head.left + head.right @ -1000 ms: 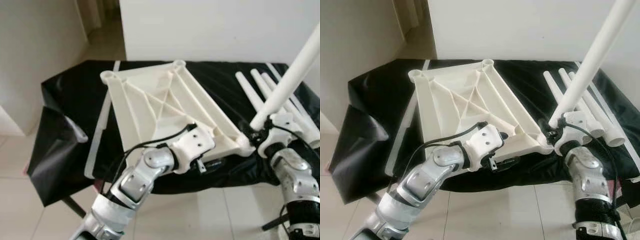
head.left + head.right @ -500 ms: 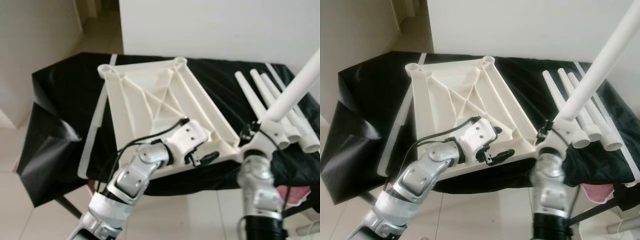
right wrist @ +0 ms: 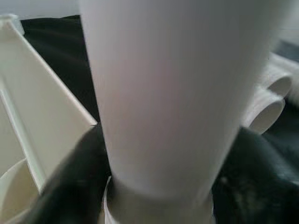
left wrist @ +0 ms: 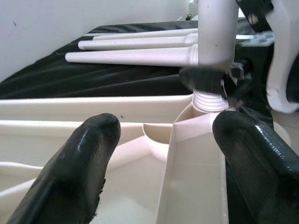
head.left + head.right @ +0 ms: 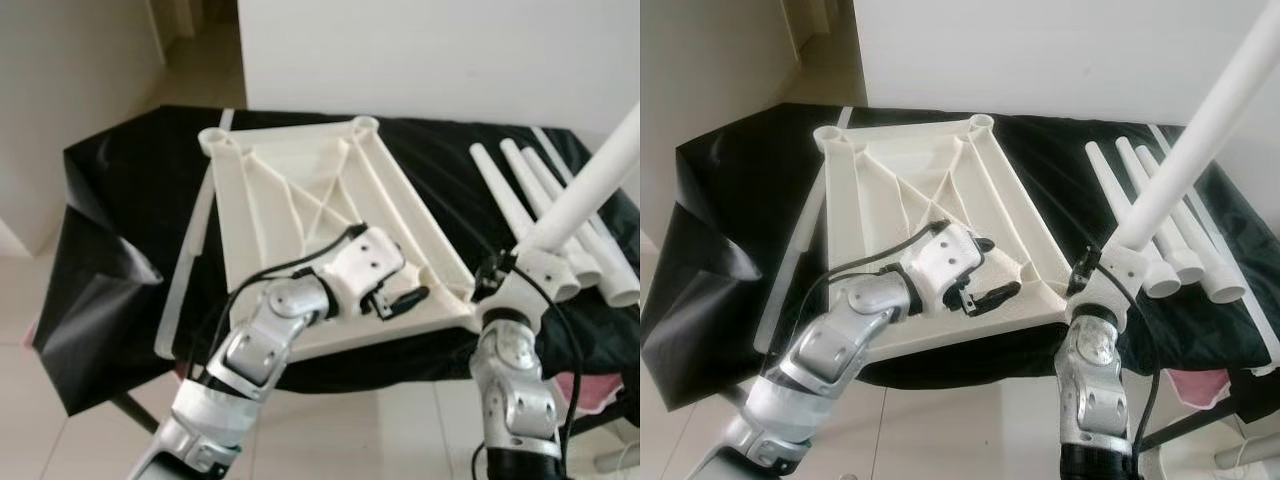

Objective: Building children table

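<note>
Surface: black cloth (image 5: 120, 190) drapes over the work table, tiled floor below, white wall behind
Right gripper (image 5: 1102, 268): clamped on a white table leg (image 5: 1200, 120), its threaded end just above the near right corner socket
Left gripper (image 5: 405, 298): fingers apart, hovering over the upturned white tabletop (image 5: 290, 190) beside that corner
Advice: square the leg to the socket before turning, and steady the tabletop
Farther: three spare legs (image 5: 530, 190) lying on the cloth
</note>
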